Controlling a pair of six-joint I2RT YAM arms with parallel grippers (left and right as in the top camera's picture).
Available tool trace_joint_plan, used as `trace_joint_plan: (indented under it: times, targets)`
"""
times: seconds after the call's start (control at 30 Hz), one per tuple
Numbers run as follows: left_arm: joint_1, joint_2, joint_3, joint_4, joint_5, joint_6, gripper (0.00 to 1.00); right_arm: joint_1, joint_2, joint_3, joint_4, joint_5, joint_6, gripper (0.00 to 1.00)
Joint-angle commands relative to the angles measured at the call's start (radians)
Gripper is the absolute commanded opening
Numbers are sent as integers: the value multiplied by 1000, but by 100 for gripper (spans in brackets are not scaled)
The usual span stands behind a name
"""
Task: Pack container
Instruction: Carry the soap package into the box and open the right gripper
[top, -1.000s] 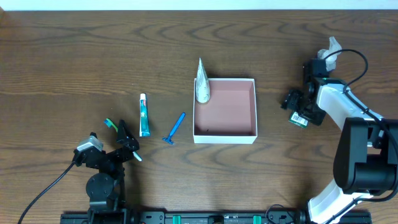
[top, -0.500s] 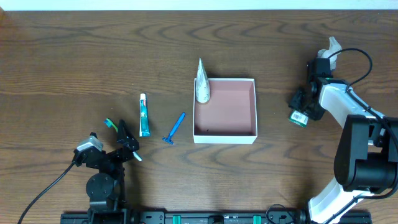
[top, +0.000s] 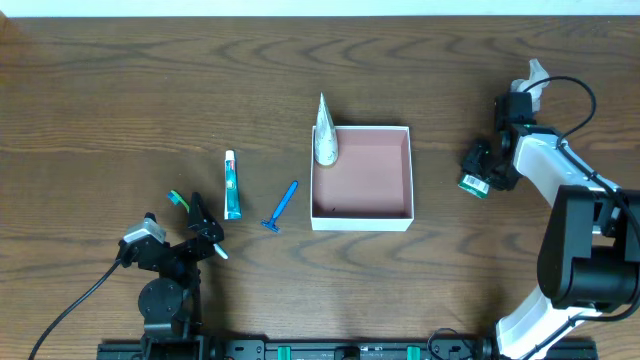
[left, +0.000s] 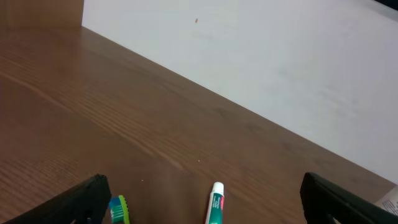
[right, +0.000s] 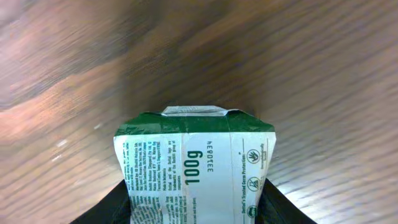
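Observation:
The container (top: 411, 170) is a square white-walled box with a pinkish-brown inside at the table's middle. A silver-white tube (top: 325, 135) leans on its left wall. A toothpaste tube (top: 231, 185) (left: 216, 204), a blue razor (top: 281, 206) and a green-headed toothbrush (top: 178, 199) (left: 119, 209) lie to its left. My right gripper (top: 478, 172) is shut on a green-and-white soap packet (right: 194, 165), held right of the container. My left gripper (top: 205, 232) is open, low at the front left, near the toothbrush.
The table's far edge meets a white wall (left: 261, 68). A black cable (top: 60, 305) trails from the left arm toward the front left corner. The right arm's white body (top: 560, 190) fills the right side.
My right gripper has carried the soap packet a little to the left and up toward the container. The left arm has not moved.

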Motion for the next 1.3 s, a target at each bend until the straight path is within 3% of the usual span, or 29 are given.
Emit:
trace_joint_plan:
  times: [0.0, 0.3, 0.53, 1.0, 1.27]
  targets:
    - [-2, -5, -22, -35, -5, 9, 98, -3, -93, -5, -2, -136, -51, 36]
    - [-2, -5, -22, -35, -5, 9, 98, 1, -455, -5, 59, -531, -103, 40]
    - [-2, -5, -22, -35, -5, 9, 98, 107, -586, -5, 50, -567, -88, 43]
    - [-2, -5, -22, -35, -5, 9, 98, 566, -485, -13, 23, -82, 95, 43]
    - [-2, -6, -22, -35, -5, 9, 98, 698, -329, -13, 86, -10, 197, 43]
